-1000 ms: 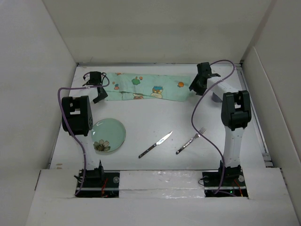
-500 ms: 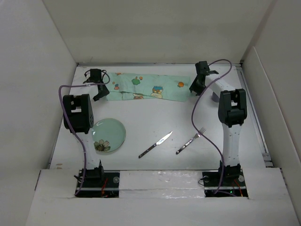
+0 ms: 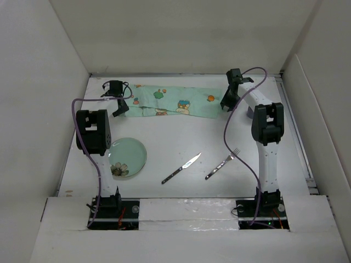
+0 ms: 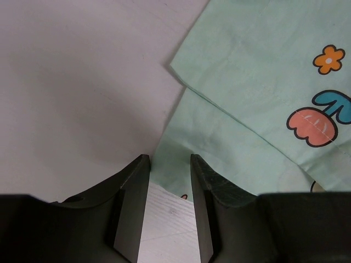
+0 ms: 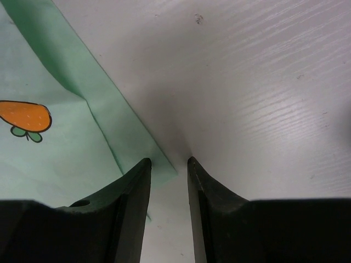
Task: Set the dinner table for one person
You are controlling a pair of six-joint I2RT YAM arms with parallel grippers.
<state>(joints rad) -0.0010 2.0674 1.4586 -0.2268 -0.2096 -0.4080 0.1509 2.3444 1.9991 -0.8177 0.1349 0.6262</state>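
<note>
The white dinner table carries a folded mint-green cartoon-print placemat at its far side. My left gripper is at the placemat's left end. In the left wrist view its jaws stand a little apart and low over the placemat's near-left corner. My right gripper is at the placemat's right end. In the right wrist view its jaws stand a little apart, astride the placemat's corner. Neither is closed on the cloth.
A pale green glass plate with a flower print lies near the left arm. A knife and a fork lie in the near middle of the table. White walls enclose the table on three sides.
The left arm has reached a little farther out. The left gripper has shifted slightly right and the right gripper slightly down, each closing in on its end of the placemat.
</note>
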